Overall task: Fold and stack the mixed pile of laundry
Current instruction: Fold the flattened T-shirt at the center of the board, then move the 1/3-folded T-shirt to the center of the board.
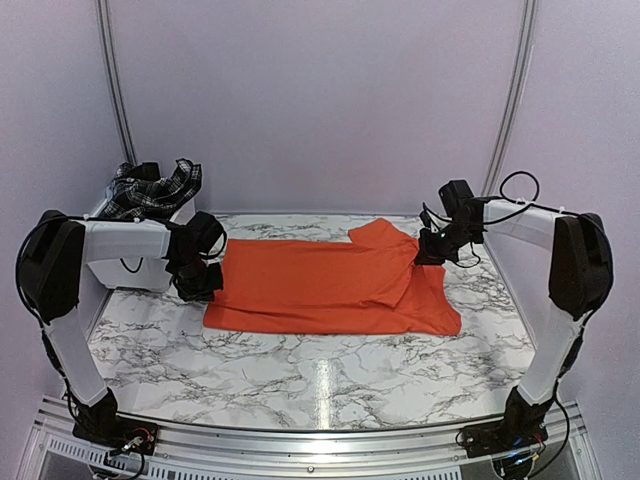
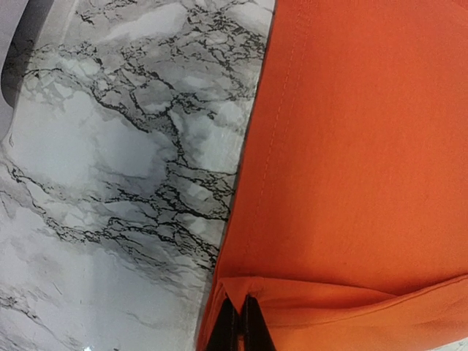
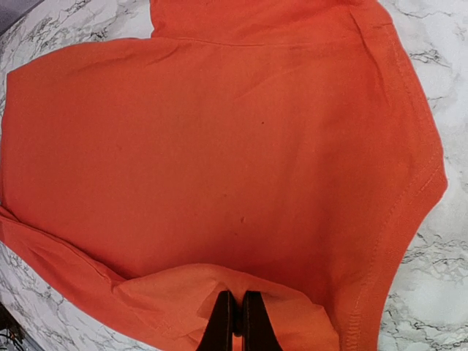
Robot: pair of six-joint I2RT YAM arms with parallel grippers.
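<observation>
The orange T-shirt (image 1: pixel 330 285) lies spread across the middle of the marble table, partly folded along its length. My left gripper (image 1: pixel 200 275) is shut on the shirt's left edge; in the left wrist view the black fingers (image 2: pixel 228 329) pinch a raised fold of orange cloth (image 2: pixel 351 146). My right gripper (image 1: pixel 432 247) is shut on the shirt's right end near the sleeve; in the right wrist view its fingers (image 3: pixel 221 325) pinch a lifted flap of the shirt (image 3: pixel 219 146). The black-and-white plaid piece (image 1: pixel 150 190) sits in the bin at back left. The pale blue piece is out of view.
A white plastic bin (image 1: pixel 110 215) stands at the back left behind my left arm. The marble table (image 1: pixel 320 375) stretches in front of the shirt to the metal front rail. Pale walls close off the back and sides.
</observation>
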